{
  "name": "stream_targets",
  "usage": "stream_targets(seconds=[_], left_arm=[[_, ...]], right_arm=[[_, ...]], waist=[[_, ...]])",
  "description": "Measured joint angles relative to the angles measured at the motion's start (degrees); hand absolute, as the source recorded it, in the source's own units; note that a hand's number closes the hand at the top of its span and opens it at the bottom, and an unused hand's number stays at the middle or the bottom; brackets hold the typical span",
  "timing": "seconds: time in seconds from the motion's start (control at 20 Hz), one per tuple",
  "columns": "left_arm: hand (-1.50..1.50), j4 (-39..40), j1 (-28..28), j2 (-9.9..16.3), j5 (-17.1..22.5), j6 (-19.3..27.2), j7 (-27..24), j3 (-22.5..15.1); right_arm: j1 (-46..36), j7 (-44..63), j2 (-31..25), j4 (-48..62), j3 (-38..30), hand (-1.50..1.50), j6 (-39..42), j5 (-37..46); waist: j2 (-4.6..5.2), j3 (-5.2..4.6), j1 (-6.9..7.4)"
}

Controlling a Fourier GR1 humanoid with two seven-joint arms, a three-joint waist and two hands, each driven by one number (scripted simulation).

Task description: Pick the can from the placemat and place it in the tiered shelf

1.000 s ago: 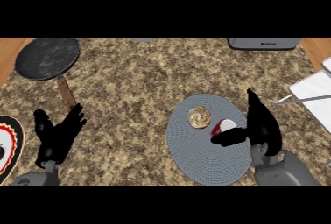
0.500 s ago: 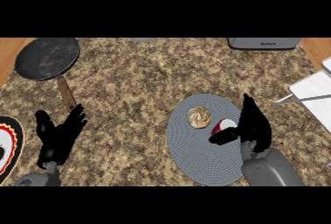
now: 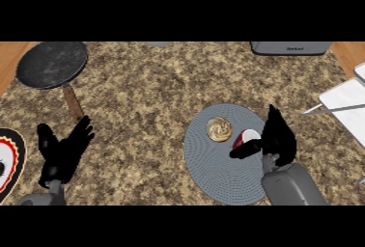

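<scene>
A grey round placemat [image 3: 221, 164] lies on the counter right of centre. On it sit a tan swirled pastry [image 3: 219, 129] and a red-and-white can [image 3: 247, 137], the can partly hidden. My right hand [image 3: 274, 137] stands against the can's right side, fingers straight and pointing up, thumb reaching across under the can. It is not curled round the can. The white tiered shelf [image 3: 347, 101] shows at the right edge. My left hand [image 3: 63, 150] rests open at the lower left, fingers up.
A black frying pan [image 3: 51, 64] with a wooden handle lies at the upper left. A patterned plate [image 3: 8, 161] pokes in at the left edge. A grey appliance [image 3: 290, 47] sits at the top right.
My right hand has slid left over the placemat, closing in on the can until its thumb reaches under it. The left hand has stayed still.
</scene>
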Motion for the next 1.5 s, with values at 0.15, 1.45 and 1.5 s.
stream_targets(seconds=[0.15, 1.45, 1.5], left_arm=[[0.00, -0.88, 0.46, -0.72, -0.61, 0.10, 0.67, -0.20], [0.00, 0.36, -0.89, -2.32, -2.16, -2.43, 1.21, 3.15], [0.00, 0.41, -1.20, -2.35, -2.27, -2.26, 1.61, 3.12]], right_arm=[[-1.24, -1.32, 1.48, 2.22, -1.79, -1.50, -0.13, 1.07], [-8.01, -5.84, 5.04, 8.81, -8.70, 1.50, -5.07, 6.88], [-9.40, -5.48, 4.62, 8.65, -9.76, 1.50, -5.64, 8.10]], waist=[[-0.12, -0.09, 0.05], [0.28, 0.07, 0.02], [0.27, 0.08, 0.00]])
